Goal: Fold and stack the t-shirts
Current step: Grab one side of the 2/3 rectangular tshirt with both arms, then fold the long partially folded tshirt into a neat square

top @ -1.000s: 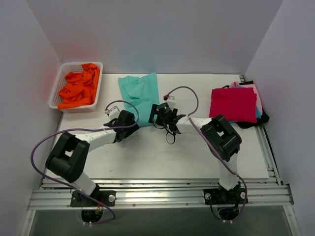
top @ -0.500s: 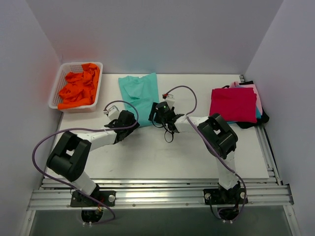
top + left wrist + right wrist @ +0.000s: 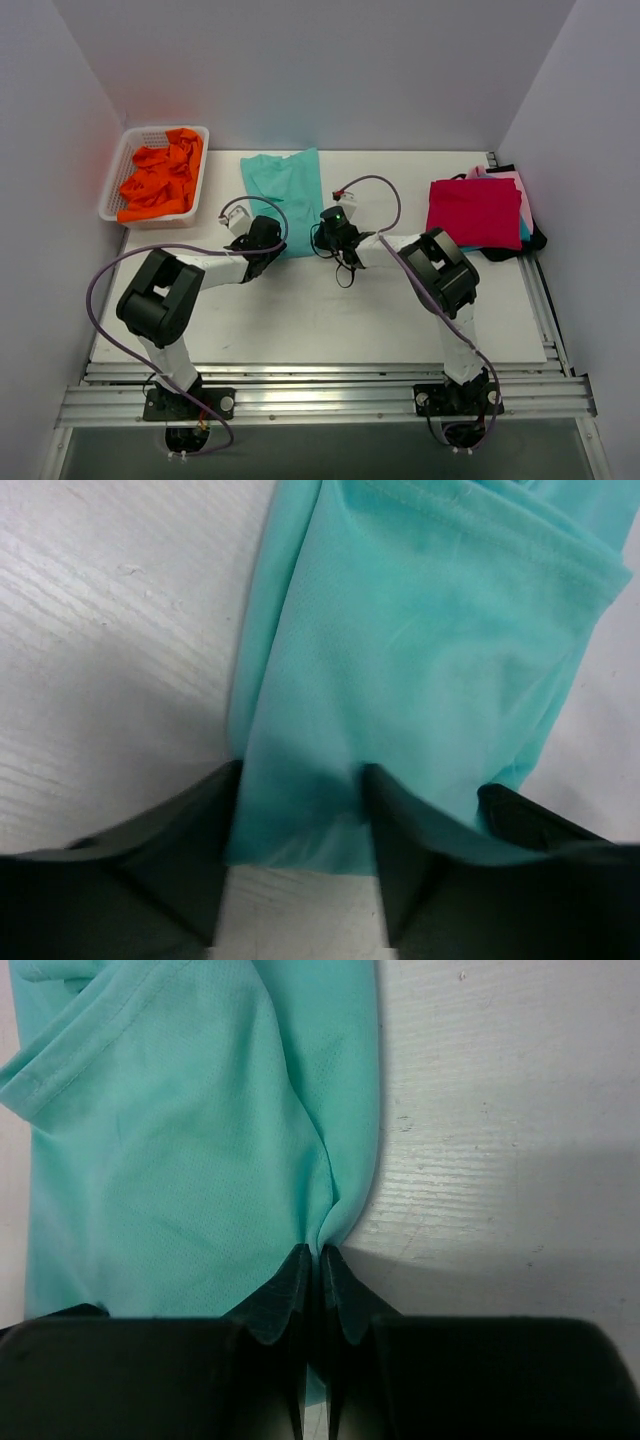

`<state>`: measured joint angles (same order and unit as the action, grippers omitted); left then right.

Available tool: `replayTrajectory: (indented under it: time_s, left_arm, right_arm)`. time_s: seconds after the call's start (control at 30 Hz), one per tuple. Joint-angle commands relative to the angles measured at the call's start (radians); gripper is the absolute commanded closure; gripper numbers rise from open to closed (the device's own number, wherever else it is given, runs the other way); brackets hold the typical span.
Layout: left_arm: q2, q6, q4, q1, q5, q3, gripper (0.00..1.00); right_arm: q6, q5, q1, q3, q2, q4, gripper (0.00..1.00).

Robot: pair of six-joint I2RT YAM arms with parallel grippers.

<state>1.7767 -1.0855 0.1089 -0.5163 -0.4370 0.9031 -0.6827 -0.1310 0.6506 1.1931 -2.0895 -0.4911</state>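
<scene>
1. Compared with a second ago, shows both arms drawn closer to the teal t-shirt (image 3: 288, 188): left elbow swung forward and inward, right wrist shifted left, right jaws gone from wide to nearly closed.
2. Sets everything on a white table (image 3: 330, 320).
3. Has the left arm (image 3: 160, 300) rising from its base at bottom left, bent sharply at the elbow, forearm lying low and running right to the shirt's near hem.
4. Has the right arm (image 3: 445, 275) rising from its base at bottom right, elbow folded over the table's right half, forearm stretched low and leftward to the same hem.
5. Lays the teal t-shirt flat at the far middle of the table, folded lengthwise with layers showing at the hem, between basket and stack, apart from both.
6. Piles folded shirts at the far right: crimson t-shirt (image 3: 475, 212) on top, pink t-shirt (image 3: 512, 180) and black t-shirt (image 3: 530, 243) showing at the edges beneath.
7. Holds crumpled orange cloth (image 3: 160, 178) in a white mesh basket (image 3: 112, 190) at the far left.
8. Places the left gripper (image 3: 268, 242) at the hem's near left corner, jaws fairly wide, one finger (image 3: 180, 860) on bare table just beside the fabric, the other over it; hem between them, unclamped.
9. Places the right gripper (image 3: 326, 236) at the near right corner, fingertips (image 3: 285, 1300) almost together, pinching a small fold of the teal edge.
</scene>
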Motion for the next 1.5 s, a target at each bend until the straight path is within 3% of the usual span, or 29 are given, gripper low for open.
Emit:
replayTrajectory:
  time_s: [0.0,0.13,0.23,0.4,0.63,0.87,0.97,1.07,1.23,1.47]
  left_arm:
    - [0.041,-0.019,-0.026,-0.005,0.03,-0.001,0.49]
    - [0.032,-0.022,-0.028,-0.004,0.03,-0.012,0.86]
    - [0.018,-0.017,-0.04,-0.005,0.027,-0.018,0.98]
    - [-0.077,0.019,-0.072,-0.025,0.027,-0.064,0.98]
    - [-0.295,0.038,-0.267,-0.184,-0.048,-0.139,0.98]
    - [-0.63,-0.072,-0.539,-0.391,-0.135,-0.217,0.98]
    - [-0.772,-0.112,-0.667,-0.447,-0.154,-0.224,0.98]
    - [-0.896,-0.135,-0.767,-0.475,-0.158,-0.219,0.98]
    - [-1.007,-0.116,-0.788,-0.479,-0.17,-0.205,0.96]
    - [-0.875,0.002,-0.787,-0.453,-0.206,-0.022,0.89]
  right_arm:
    - [-0.001,0.031,-0.005,-0.023,-0.053,0.105,1.0]
    - [-0.003,0.036,-0.006,-0.027,-0.055,0.1,1.0]
    - [-0.009,0.037,-0.005,-0.042,-0.046,0.094,1.0]
    - [-0.034,0.011,0.004,-0.113,0.037,0.091,1.0]
    - [-0.135,-0.159,0.112,-0.279,0.278,0.215,1.0]
    - [-0.309,-0.384,0.377,-0.414,0.609,0.443,1.0]
    - [-0.434,-0.495,0.509,-0.411,0.731,0.677,1.0]
    - [-0.507,-0.588,0.616,-0.369,0.839,0.801,1.0]
    - [-0.515,-0.685,0.664,-0.27,0.882,0.933,1.0]
    - [-0.523,-0.774,0.639,-0.133,0.763,1.071,1.0]
